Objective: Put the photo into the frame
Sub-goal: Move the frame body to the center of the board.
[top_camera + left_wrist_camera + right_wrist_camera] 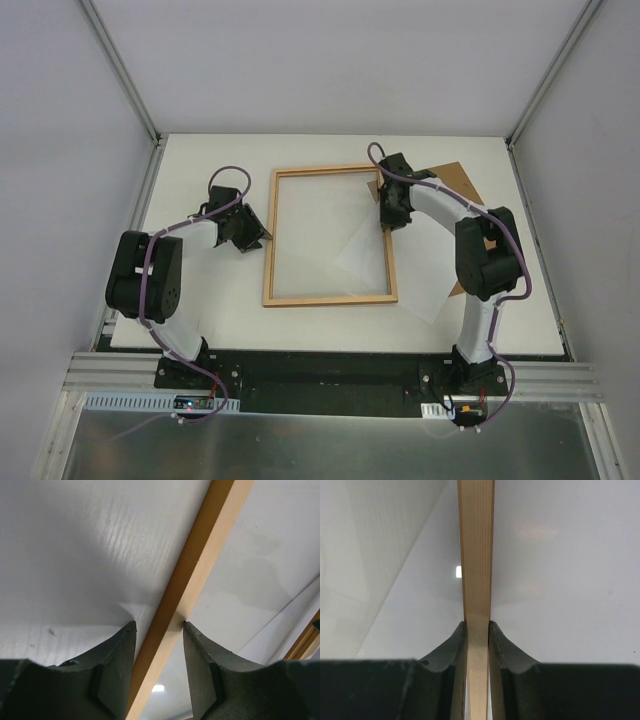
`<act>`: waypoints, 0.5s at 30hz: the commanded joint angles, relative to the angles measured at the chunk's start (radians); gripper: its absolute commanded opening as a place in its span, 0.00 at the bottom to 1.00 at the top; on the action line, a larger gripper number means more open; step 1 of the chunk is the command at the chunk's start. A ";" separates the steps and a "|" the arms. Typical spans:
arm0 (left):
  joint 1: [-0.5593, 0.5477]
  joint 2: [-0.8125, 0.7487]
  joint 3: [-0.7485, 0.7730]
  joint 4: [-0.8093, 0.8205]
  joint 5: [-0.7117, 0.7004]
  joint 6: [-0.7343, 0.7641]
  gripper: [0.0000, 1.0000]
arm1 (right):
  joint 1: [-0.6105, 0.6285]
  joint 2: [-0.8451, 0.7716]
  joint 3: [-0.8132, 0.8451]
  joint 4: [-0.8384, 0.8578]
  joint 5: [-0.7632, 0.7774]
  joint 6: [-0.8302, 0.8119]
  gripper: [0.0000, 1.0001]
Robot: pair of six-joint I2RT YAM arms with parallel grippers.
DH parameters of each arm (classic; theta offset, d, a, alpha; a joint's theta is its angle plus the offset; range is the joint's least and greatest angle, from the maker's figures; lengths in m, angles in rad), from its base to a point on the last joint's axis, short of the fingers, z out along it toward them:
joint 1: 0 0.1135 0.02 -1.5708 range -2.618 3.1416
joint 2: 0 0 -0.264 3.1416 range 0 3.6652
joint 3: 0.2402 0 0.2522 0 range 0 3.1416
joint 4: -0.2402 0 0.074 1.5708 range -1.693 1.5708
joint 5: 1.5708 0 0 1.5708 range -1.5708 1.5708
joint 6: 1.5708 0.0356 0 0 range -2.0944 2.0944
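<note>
The wooden frame lies flat in the middle of the white table. The photo lies white side up and askew, partly under the frame's lower right corner. My right gripper is shut on the frame's right rail, both pads pressed against the wood at my right gripper. My left gripper sits at the left rail. Its jaws straddle that rail at my left gripper, open, with a gap showing beside the wood.
A brown backing board lies at the back right, partly hidden behind the right arm. White walls enclose the table on three sides. The arm bases and a metal rail run along the near edge.
</note>
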 commanded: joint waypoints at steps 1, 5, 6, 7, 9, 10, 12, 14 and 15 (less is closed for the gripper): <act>-0.005 -0.092 -0.020 -0.114 -0.079 -0.030 0.42 | 0.050 -0.012 0.063 -0.034 0.005 0.026 0.01; -0.003 -0.155 -0.011 -0.169 -0.148 -0.046 0.43 | 0.077 -0.004 0.066 -0.029 -0.001 0.060 0.01; -0.003 -0.171 -0.008 -0.186 -0.168 -0.047 0.43 | 0.087 -0.003 0.069 -0.028 -0.002 0.066 0.01; -0.003 -0.181 -0.005 -0.201 -0.188 -0.047 0.44 | 0.093 0.000 0.072 -0.026 -0.002 0.074 0.01; 0.001 -0.203 0.007 -0.241 -0.230 -0.047 0.44 | 0.107 0.003 0.075 -0.022 -0.002 0.087 0.01; 0.003 -0.211 0.012 -0.259 -0.247 -0.044 0.44 | 0.111 0.006 0.075 -0.016 -0.002 0.097 0.01; 0.006 -0.218 0.029 -0.305 -0.283 -0.036 0.43 | 0.125 0.014 0.080 -0.008 -0.010 0.114 0.01; 0.007 -0.232 0.035 -0.330 -0.317 -0.033 0.43 | 0.142 0.022 0.085 0.001 -0.013 0.130 0.01; 0.009 -0.240 0.034 -0.338 -0.320 -0.032 0.43 | 0.152 0.023 0.088 0.007 -0.015 0.138 0.01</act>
